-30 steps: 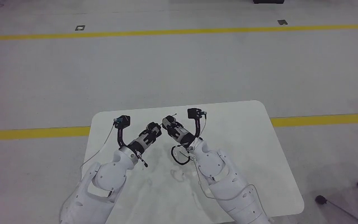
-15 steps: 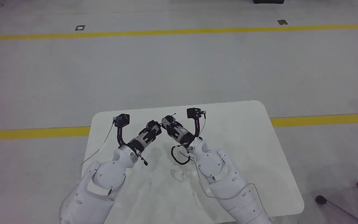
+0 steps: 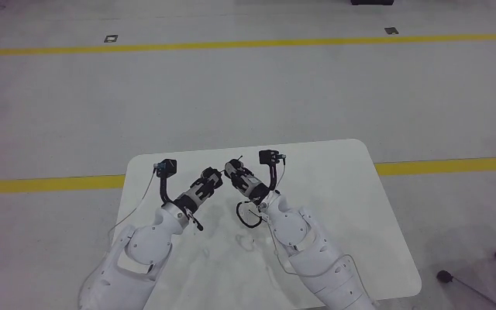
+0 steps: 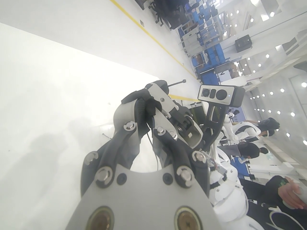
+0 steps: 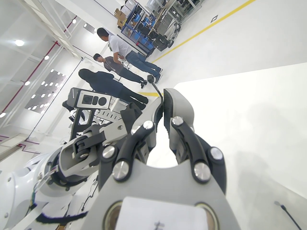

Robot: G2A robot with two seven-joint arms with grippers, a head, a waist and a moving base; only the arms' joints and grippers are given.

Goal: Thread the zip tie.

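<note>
The zip tie is a thin black strap; its square head sticks out past the tips of my right gripper, which is shut on the strap. From the left wrist the same head shows just beyond both grippers. My left gripper is shut tip to tip against the right one, with a thin strap running back between its fingers. From above, the two grippers meet over the table's far middle, and a black loop hangs under the right arm.
The white table has bare room to the right and at the far left corner. A thin dark pin-like piece lies on the table beside the right arm. Yellow floor lines run beyond the table.
The left arm and its gripper have shifted very slightly to the left. The right arm and the zip tie hold their place.
</note>
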